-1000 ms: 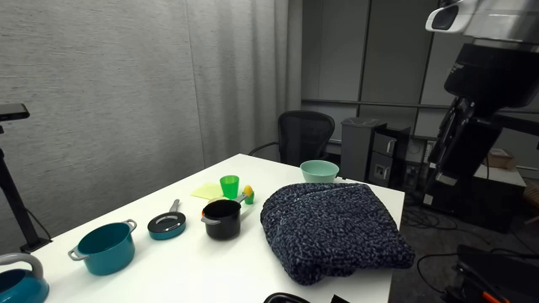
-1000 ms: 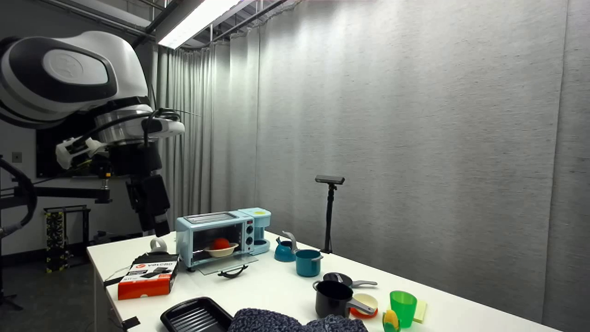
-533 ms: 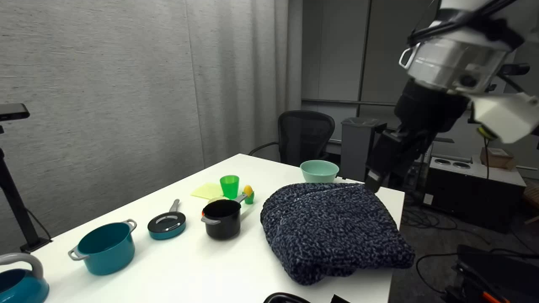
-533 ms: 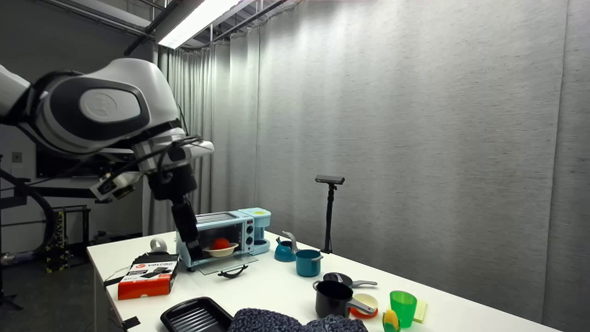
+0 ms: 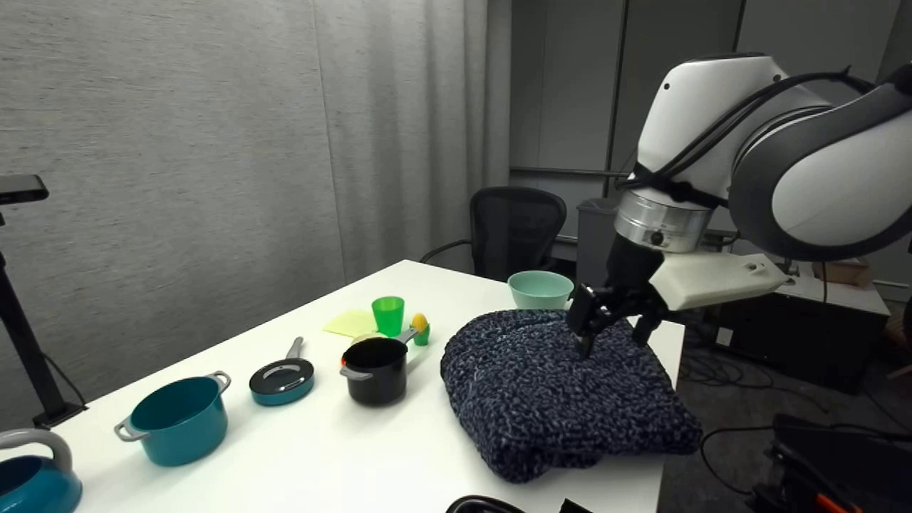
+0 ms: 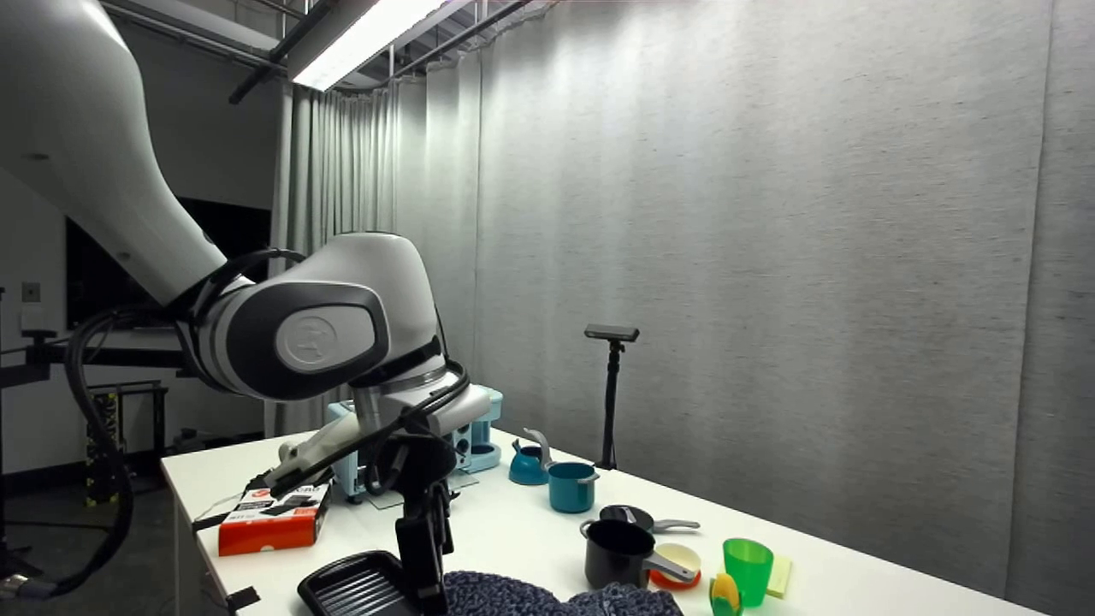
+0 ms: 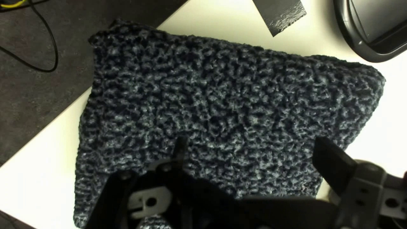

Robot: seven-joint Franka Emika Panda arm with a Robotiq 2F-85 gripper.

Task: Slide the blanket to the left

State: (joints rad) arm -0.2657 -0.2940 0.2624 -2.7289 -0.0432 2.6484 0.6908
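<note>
The blanket is a large, folded, dark navy speckled cloth lying near the table's right edge in an exterior view. Only its top shows at the bottom of an exterior view. It fills most of the wrist view, with one corner reaching past the table edge. My gripper is over the blanket, pointing down. In the wrist view its two fingers are wide apart with nothing pinched between them. I cannot tell whether the fingertips touch the cloth. The gripper also shows low down in an exterior view.
A black pot, a teal pot, a small pan and a green cup stand left of the blanket. A mint bowl is behind it. A black ridged tray lies beside it. A red-and-white box is farther off.
The arm has swung in from the right in an exterior view and come down, bringing the gripper from beyond the table to over the blanket. The blanket has not moved.
</note>
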